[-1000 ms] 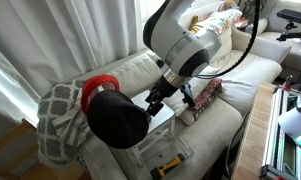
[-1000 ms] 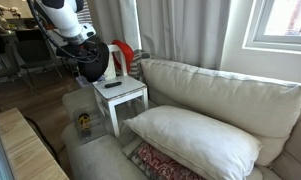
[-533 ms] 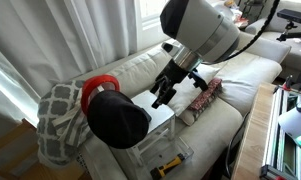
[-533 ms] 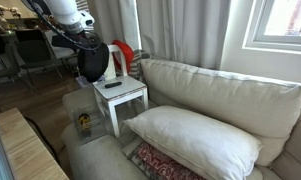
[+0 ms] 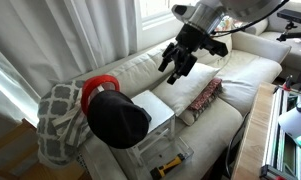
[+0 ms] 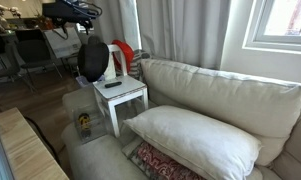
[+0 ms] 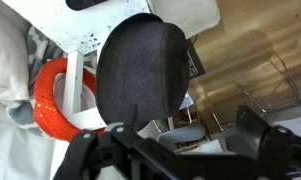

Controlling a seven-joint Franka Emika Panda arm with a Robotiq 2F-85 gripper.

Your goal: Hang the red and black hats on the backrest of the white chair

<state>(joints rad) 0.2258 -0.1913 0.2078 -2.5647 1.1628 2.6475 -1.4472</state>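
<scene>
A black hat (image 5: 117, 118) hangs on the backrest of the white chair (image 5: 162, 110), with a red hat (image 5: 93, 87) right behind it. Both show in the other exterior view too: black hat (image 6: 92, 58), red hat (image 6: 121, 56), chair (image 6: 123, 94). In the wrist view the black hat (image 7: 140, 62) overlaps only the edge of the red hat (image 7: 48, 100). My gripper (image 5: 177, 62) is open and empty, raised well above the chair seat and apart from both hats; it also shows near the top edge (image 6: 82, 10) and in the wrist view (image 7: 185, 140).
The chair stands on a beige sofa (image 6: 220, 95) with a white pillow (image 6: 195, 140) and a patterned cushion (image 5: 205, 97). A checkered cloth (image 5: 55, 120) hangs by the hats. A clear box with a yellow tool (image 5: 170, 162) lies below. Curtains (image 5: 50, 40) hang behind.
My gripper has lifted up and away from the black hat and the chair seat. Both hats stay in place on the backrest.
</scene>
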